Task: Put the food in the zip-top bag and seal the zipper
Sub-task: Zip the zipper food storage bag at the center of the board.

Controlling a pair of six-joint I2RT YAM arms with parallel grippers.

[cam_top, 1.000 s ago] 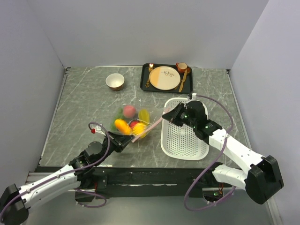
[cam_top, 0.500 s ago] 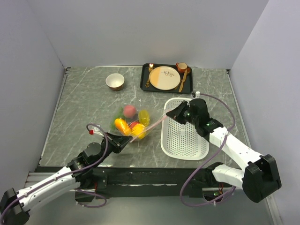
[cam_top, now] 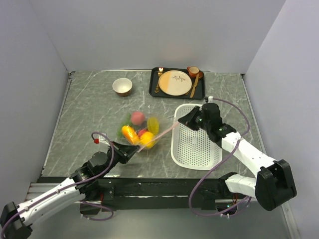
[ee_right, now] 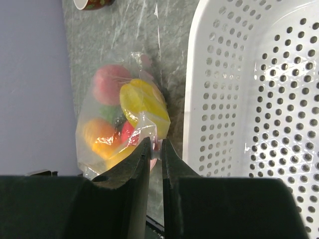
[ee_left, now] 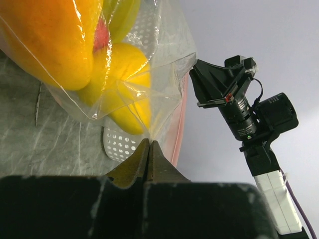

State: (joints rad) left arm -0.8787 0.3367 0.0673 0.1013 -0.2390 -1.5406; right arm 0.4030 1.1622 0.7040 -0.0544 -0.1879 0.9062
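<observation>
While the zip-top bag (cam_top: 139, 130) lies near the middle of the counter (cam_top: 84, 114), the food shows through its clear plastic: a pink peach (cam_top: 137, 118) at 12 o'clock, a yellow-green piece (cam_top: 153, 123) at 2 o'clock, an orange piece (cam_top: 129, 133) at 9 o'clock and a yellow piece (cam_top: 148, 139) at 5 o'clock, with something red between them. The zipper (cam_top: 160, 135) runs as a straight pale pink line along the bag's 4 o'clock side, stretched between the two arms. The left gripper (cam_top: 130, 149), at the bag's 7 o'clock corner, has its fingers pressed together on the plastic there. The right gripper (cam_top: 180, 119), at 2 o'clock from the bag, pinches the other end of the pink strip in a narrow gap. Whether the mouth is sealed cannot be told. A white perforated basket (cam_top: 197, 149) stands at 3 o'clock beside the bag, a small bowl (cam_top: 122, 86) at 11 o'clock, and a black tray (cam_top: 153, 84) with a plate (cam_top: 174, 82) at 1 o'clock
</observation>
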